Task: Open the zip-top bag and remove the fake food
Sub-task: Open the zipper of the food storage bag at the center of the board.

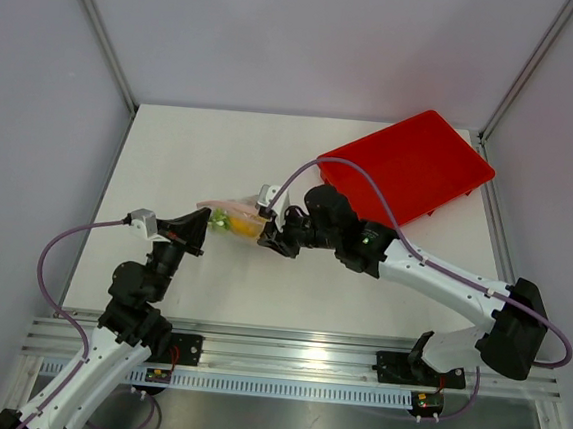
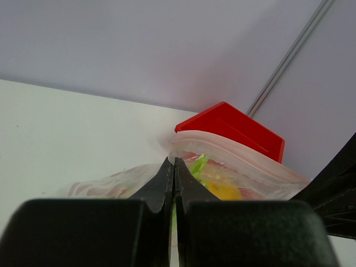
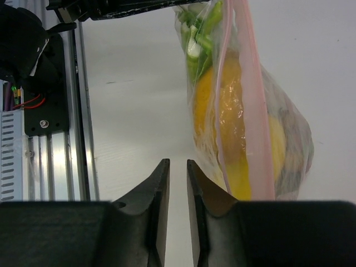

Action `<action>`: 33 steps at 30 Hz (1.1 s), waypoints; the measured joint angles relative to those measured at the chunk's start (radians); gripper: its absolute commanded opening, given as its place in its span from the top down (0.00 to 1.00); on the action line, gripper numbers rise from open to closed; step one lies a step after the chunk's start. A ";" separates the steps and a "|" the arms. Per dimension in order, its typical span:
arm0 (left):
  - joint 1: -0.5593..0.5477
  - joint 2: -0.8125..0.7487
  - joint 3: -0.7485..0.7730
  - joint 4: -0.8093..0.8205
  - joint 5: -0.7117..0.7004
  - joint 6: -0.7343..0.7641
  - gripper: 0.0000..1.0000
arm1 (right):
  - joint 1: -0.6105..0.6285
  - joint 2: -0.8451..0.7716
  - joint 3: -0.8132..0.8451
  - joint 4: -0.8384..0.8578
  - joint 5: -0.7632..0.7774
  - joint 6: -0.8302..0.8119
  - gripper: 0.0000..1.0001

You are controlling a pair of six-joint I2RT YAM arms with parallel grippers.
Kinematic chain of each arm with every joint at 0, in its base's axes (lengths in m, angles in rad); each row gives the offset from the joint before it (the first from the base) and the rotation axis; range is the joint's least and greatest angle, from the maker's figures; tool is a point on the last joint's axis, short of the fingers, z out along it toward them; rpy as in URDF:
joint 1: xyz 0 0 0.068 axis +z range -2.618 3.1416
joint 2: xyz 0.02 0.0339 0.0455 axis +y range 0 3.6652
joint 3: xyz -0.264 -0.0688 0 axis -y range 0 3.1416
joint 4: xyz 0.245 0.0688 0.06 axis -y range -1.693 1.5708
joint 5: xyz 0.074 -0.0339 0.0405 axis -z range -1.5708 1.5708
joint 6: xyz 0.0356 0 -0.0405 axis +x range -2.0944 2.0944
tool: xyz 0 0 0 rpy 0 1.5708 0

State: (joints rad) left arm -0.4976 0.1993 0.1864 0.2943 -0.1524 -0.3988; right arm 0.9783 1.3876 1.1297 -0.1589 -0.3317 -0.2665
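The zip-top bag (image 1: pixel 228 212) is clear and crinkly, with a pink zip strip (image 3: pixel 247 100), and hangs between my two grippers above the table's middle. Inside it are fake food pieces: a yellow-orange piece (image 3: pixel 219 111) and a green celery stalk (image 3: pixel 199 33). They also show in the left wrist view, yellow (image 2: pixel 225 191) and green (image 2: pixel 196 166). My left gripper (image 1: pixel 205 226) is shut, pinching the bag's left edge (image 2: pixel 167 146). My right gripper (image 1: pixel 270 239) is at the bag's right end with its jaws slightly apart and nothing between them (image 3: pixel 178 164). The bag (image 3: pixel 278 156) hangs just beside its right finger.
A red rectangular tray (image 1: pixel 411 165) sits tilted at the back right of the table, behind the right arm, and shows behind the bag in the left wrist view (image 2: pixel 233 125). The aluminium rail (image 1: pixel 294 361) runs along the near edge. Enclosure walls stand on three sides.
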 measured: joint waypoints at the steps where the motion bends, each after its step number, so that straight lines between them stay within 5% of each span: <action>1: 0.000 0.000 0.000 0.000 0.000 0.000 1.00 | 0.002 0.000 0.001 -0.003 0.000 -0.001 0.65; 3: 0.000 0.000 0.000 0.000 0.000 0.002 1.00 | 0.003 0.000 0.001 -0.004 0.000 -0.003 0.55; 15: 0.000 0.053 0.000 0.025 0.066 0.016 1.00 | 0.003 -0.181 -0.089 0.098 0.065 0.013 0.44; 26: 0.000 0.058 0.000 0.039 0.117 0.033 1.00 | 0.004 -0.059 -0.013 0.042 0.083 0.014 0.50; 30: 0.000 0.058 0.000 0.040 0.124 0.034 1.00 | 0.004 0.019 0.018 -0.013 0.084 -0.002 0.59; 33: 0.000 0.057 0.000 0.039 0.124 0.034 1.00 | 0.004 0.068 0.050 -0.056 0.084 -0.023 0.86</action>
State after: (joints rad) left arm -0.4976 0.2562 0.1864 0.3336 -0.0284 -0.3653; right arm 0.9821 1.4551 1.1801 -0.2150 -0.2481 -0.2890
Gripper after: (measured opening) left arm 0.002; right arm 0.279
